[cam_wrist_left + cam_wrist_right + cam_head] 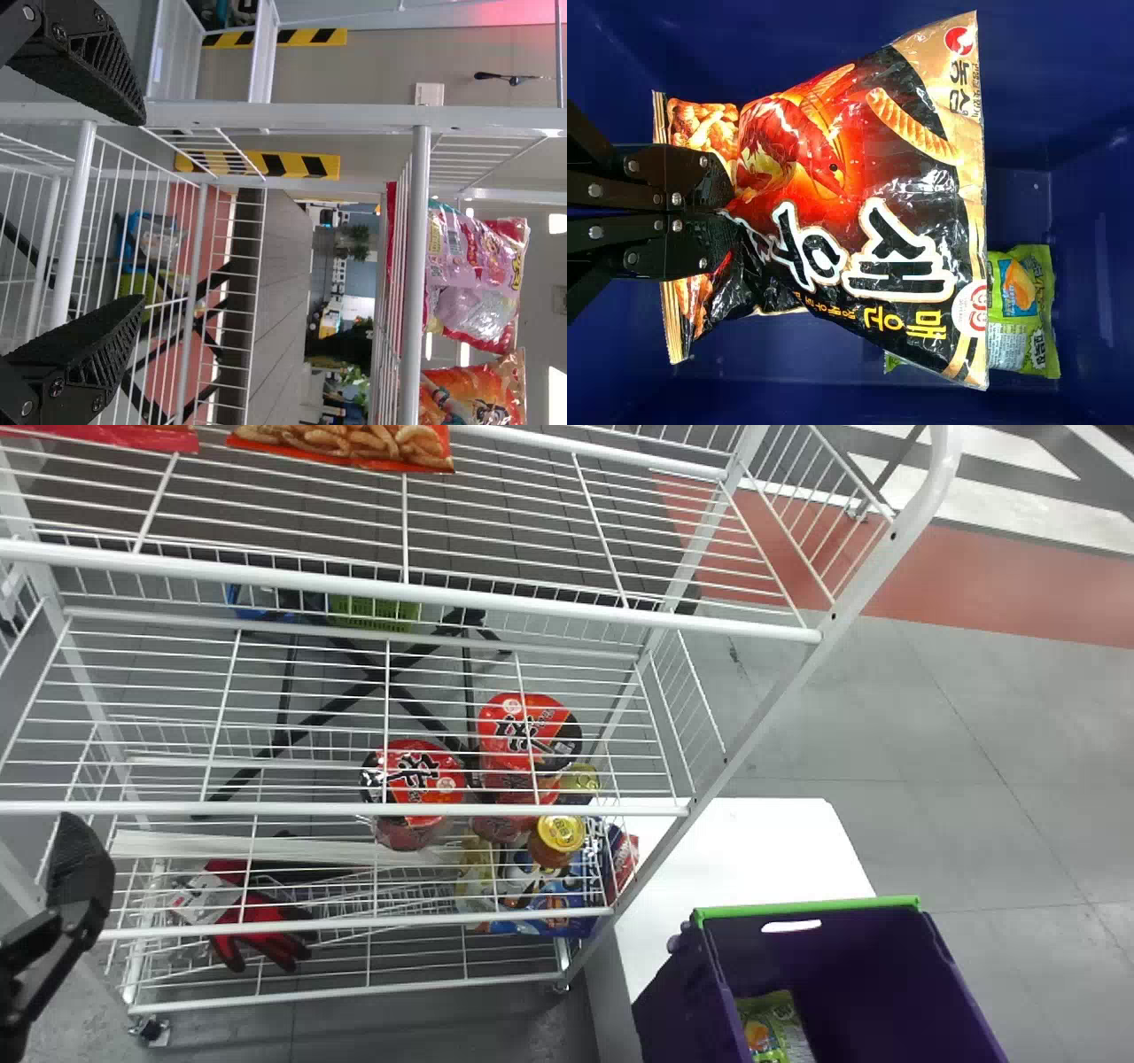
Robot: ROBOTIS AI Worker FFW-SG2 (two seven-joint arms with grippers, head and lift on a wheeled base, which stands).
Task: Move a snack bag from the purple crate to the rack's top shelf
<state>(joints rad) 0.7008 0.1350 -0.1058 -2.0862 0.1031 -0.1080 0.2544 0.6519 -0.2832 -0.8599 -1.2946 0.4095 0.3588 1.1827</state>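
- The snack bag (859,212), black, red and gold, was clenched by the right gripper (731,205), its fingers closed on the gathered film near one end seam.
- The bag was held against the purple inside of the crate (811,906); whether its far end was resting on anything could not be told.
- The bag's broad printed face was turned to the right wrist camera, and part of a green bag (771,1027) was covered by it.
- The crate was set at between four and five o'clock in the head view, with the green bag held inside it at five o'clock.
- The desk (753,850), white, was placed at four o'clock, between the crate and the rack (726,760).
- The top shelf (407,588) was spread from ten to one o'clock; a red bag (97,437) was laid there toward ten and an orange bag (354,450) at eleven.
- The left gripper (80,864) was positioned at between eight and nine o'clock, beside the rack; its fingers were parted, with nothing grasped.
- Lower in the rack, two red tubs (415,775) were placed near the centre, a jar (558,837) at six o'clock, and red gloves (266,937) at eight.
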